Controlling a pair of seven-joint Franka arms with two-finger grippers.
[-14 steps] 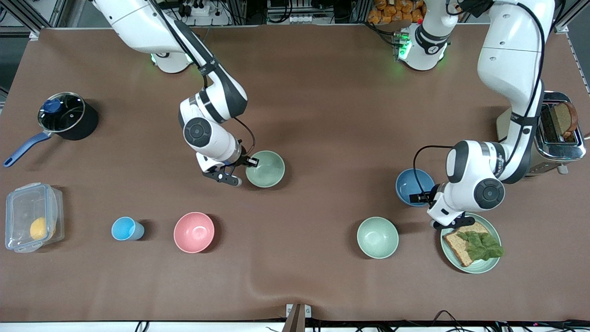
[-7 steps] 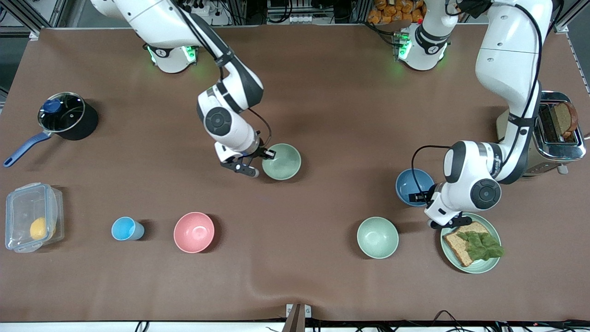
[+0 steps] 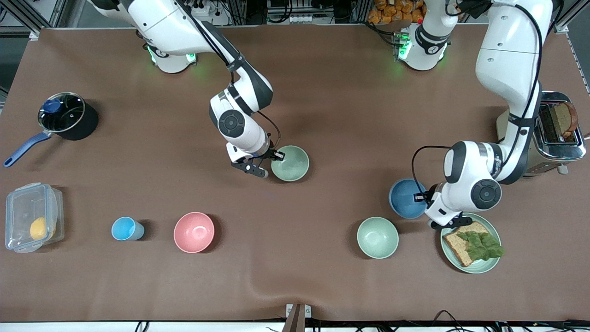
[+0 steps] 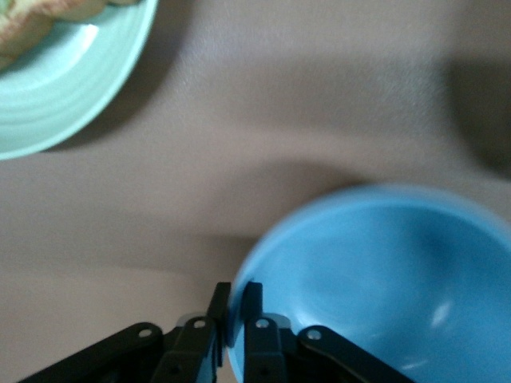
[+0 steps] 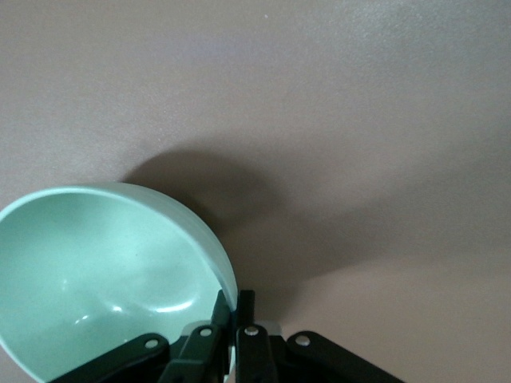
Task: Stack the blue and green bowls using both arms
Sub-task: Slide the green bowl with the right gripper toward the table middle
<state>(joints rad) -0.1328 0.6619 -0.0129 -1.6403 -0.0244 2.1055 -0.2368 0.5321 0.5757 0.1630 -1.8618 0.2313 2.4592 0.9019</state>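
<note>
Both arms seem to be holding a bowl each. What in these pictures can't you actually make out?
- Front view: whether the green bowl and blue bowl are off the table.
- Front view: the left gripper, largely covered by its own wrist.
- Left wrist view: the blue bowl is blurred and cut off by the frame edge.
- Front view: the yellow thing in the plastic box, too small to identify.

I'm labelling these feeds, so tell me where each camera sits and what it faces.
Front view: high across the table, facing both arms, left claw and right claw.
Left wrist view: on the left wrist, looking down at the blue bowl, its claw clamping the rim.
Right wrist view: same, green bowl, claw.
Front shares both bowls.
</note>
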